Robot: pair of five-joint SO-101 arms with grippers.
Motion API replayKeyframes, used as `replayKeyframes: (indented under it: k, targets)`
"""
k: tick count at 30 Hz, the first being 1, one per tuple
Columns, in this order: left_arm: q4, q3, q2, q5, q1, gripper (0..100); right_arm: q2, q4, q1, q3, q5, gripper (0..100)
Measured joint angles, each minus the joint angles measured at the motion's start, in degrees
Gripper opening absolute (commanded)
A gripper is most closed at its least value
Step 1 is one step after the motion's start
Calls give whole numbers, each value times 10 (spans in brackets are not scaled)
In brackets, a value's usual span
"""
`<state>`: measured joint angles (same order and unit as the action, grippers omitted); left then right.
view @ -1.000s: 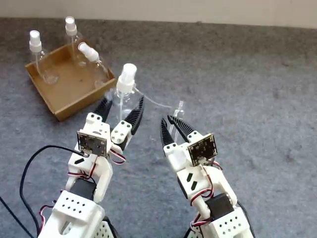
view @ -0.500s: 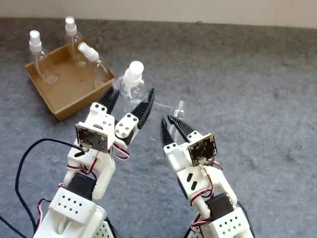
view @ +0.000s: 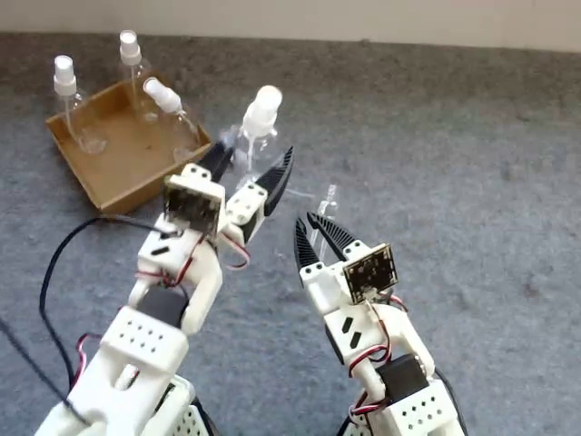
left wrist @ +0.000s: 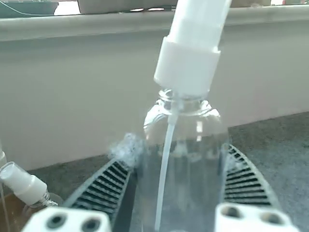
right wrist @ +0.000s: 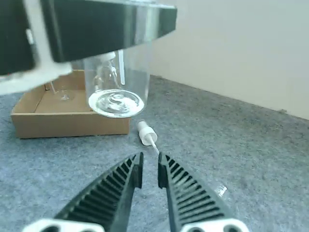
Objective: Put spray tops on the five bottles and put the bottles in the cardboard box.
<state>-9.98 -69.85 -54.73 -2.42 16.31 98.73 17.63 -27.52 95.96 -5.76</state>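
**Item 1, nearest.** Right tool (view: 303,218): well above the table (view: 454,182), jaws spread only narrowly, holding nothing.

**Item 2.** Loose spray top (right wrist: 144,131): lies on its side on the table just beyond the right tool, with its dip tube trailing back toward the tool. It is on no bottle, so one fitting appears outstanding.

**Item 3.** Held bottle (left wrist: 186,159): clear and upright, with a white spray top (left wrist: 193,53) already on its neck. The left tool (view: 256,156) pinches its body from both sides. The bottle hangs off the table, beside the box's near-right corner and not yet over it. Fitting looks done; boxing remains.

**Item 4.** Cardboard box (view: 145,186): shallow and open, far left on the table. Boxed bottles (view: 71,113): three, all with tops on, two upright and a leaning bottle (view: 172,116) by the right wall. Three of five judged complete.

**Item 5.** Surface: grey, carpet-like covering across the table.

**Item 6, farthest.** Room: a plain pale wall (view: 363,18) runs along the table's far edge.
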Motion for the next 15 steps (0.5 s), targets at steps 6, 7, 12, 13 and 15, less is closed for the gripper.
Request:
replayKeyframes:
  k: [6, 7, 12, 13, 15]
  targets:
    - [-139, 19, 145, -4, 2, 101, 0, 6, 0, 0, 0, 41]
    - [-165, 19, 171, -13, 3, 101, 0, 6, 0, 0, 0, 41]
    - [-247, 35, 288, -126, 2, 101, 0, 6, 0, 0, 0, 41]
    - [-251, 41, 305, -144, 2, 101, 0, 6, 0, 0, 0, 41]
    - [-255, 55, 330, -178, 2, 101, 0, 6, 0, 0, 0, 41]
